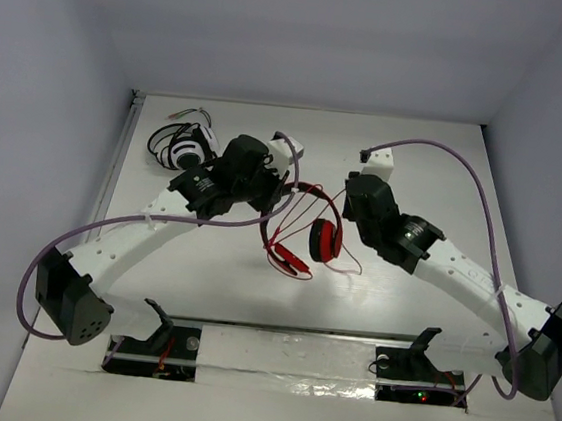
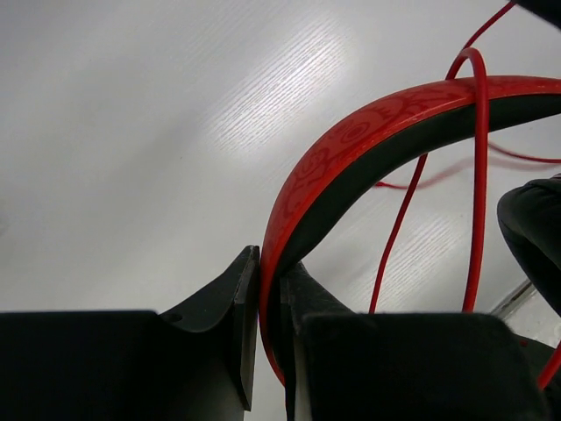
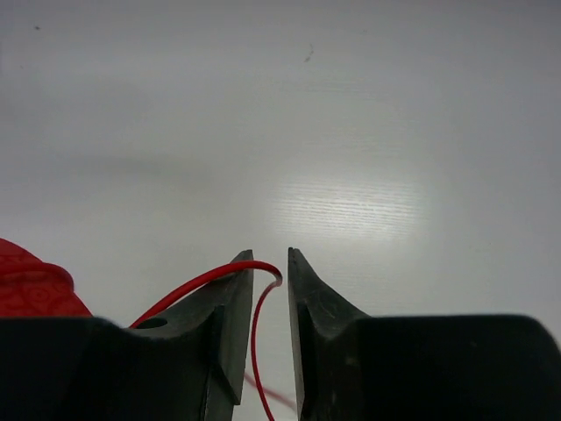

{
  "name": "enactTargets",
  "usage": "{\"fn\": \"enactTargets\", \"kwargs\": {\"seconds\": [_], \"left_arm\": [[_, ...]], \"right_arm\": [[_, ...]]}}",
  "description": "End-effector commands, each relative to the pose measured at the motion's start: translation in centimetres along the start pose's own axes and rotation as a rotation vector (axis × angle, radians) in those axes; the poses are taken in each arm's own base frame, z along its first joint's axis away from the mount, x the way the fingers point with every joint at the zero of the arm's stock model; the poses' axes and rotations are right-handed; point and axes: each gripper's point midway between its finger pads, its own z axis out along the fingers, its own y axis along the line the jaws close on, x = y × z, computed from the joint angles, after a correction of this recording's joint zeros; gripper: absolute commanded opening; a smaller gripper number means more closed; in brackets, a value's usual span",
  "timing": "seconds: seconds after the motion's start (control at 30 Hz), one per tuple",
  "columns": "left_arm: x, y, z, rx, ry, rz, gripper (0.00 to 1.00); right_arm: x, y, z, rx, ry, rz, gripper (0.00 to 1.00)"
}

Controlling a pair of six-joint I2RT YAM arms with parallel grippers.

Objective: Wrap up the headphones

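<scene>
Gripping headband (image 2: 368,140) of headphones (image 1: 324,239) hard with left fingers (image 2: 238,324), arch running up-right away from them, over table (image 1: 203,283). Holding right fingers (image 3: 230,324) slightly apart just right of headband, cable (image 3: 256,342) draped loose through gap, unpinched. Likely nearer for cable work.

red headphones (image 1: 326,241) at centre of white table (image 1: 222,295), thin red cable (image 1: 286,259) looped just left of earcup, left arm (image 1: 159,220) over headband (image 1: 313,188) left end, right arm (image 1: 437,257) just right of it, black-and-white headphones (image 1: 179,147) far left, purple cables (image 1: 466,170) arcing along both arms
</scene>
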Motion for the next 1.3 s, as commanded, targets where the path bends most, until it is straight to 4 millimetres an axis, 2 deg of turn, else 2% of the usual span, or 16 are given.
{"fn": "enactTargets", "kwargs": {"seconds": [0.0, 0.13, 0.17, 0.23, 0.27, 0.3, 0.37, 0.5, 0.53, 0.57, 0.7, 0.73, 0.83, 1.27], "left_arm": [[-5.6, -0.9, -3.2, 0.113, -0.192, -0.029, 0.0], [-7.7, -1.3, -4.8, 0.184, -0.263, -0.05, 0.0], [-8.4, -1.2, -5.3, 0.194, -0.282, -0.065, 0.0], [-9.2, -1.2, -6.0, 0.219, -0.301, -0.085, 0.0], [-9.8, -1.3, -6.4, 0.224, -0.318, -0.085, 0.0], [-10.2, -1.3, -6.6, 0.227, -0.328, -0.088, 0.0], [-11.0, -1.4, -7.0, 0.232, -0.349, -0.094, 0.0], [-12.3, -0.5, -7.8, 0.218, -0.38, -0.12, 0.0], [-12.6, -1.0, -8.1, 0.248, -0.387, -0.122, 0.0], [-13.1, -0.6, -8.5, 0.243, -0.401, -0.134, 0.0], [-14.5, 0.7, -9.2, 0.219, -0.428, -0.172, 0.0], [-14.8, 0.4, -9.5, 0.233, -0.435, -0.169, 0.0], [-15.6, 1.7, -9.9, 0.198, -0.45, -0.199, 0.0], [-19.4, 2.0, -12.3, 0.22, -0.545, -0.255, 0.0]], "right_arm": [[-2.1, 0.9, 0.3, -0.07, -0.085, 0.096, 0.29], [-2.2, 1.1, 0.9, -0.179, -0.118, 0.177, 0.31], [-2.8, 2.3, 0.8, -0.262, -0.142, 0.203, 0.31], [-2.2, 2.9, 0.6, -0.322, -0.149, 0.22, 0.34], [-3.7, 4.4, 0.0, -0.415, -0.208, 0.24, 0.37], [-2.8, 4.7, 0.1, -0.439, -0.209, 0.236, 0.42], [-2.9, 5.6, 0.2, -0.494, -0.221, 0.245, 0.46], [-2.2, 6.1, 0.8, -0.542, -0.232, 0.257, 0.47], [-1.4, 5.8, 1.2, -0.544, -0.223, 0.265, 0.47], [-1.7, 6.0, 1.2, -0.564, -0.235, 0.275, 0.47], [-0.4, 6.3, 2.0, -0.601, -0.217, 0.272, 0.47], [-0.1, 6.4, 2.0, -0.606, -0.21, 0.279, 0.47], [0.4, 6.5, 1.5, -0.628, -0.207, 0.294, 0.43], [3.6, 6.8, 1.6, -0.666, -0.153, 0.29, 0.47]]}}
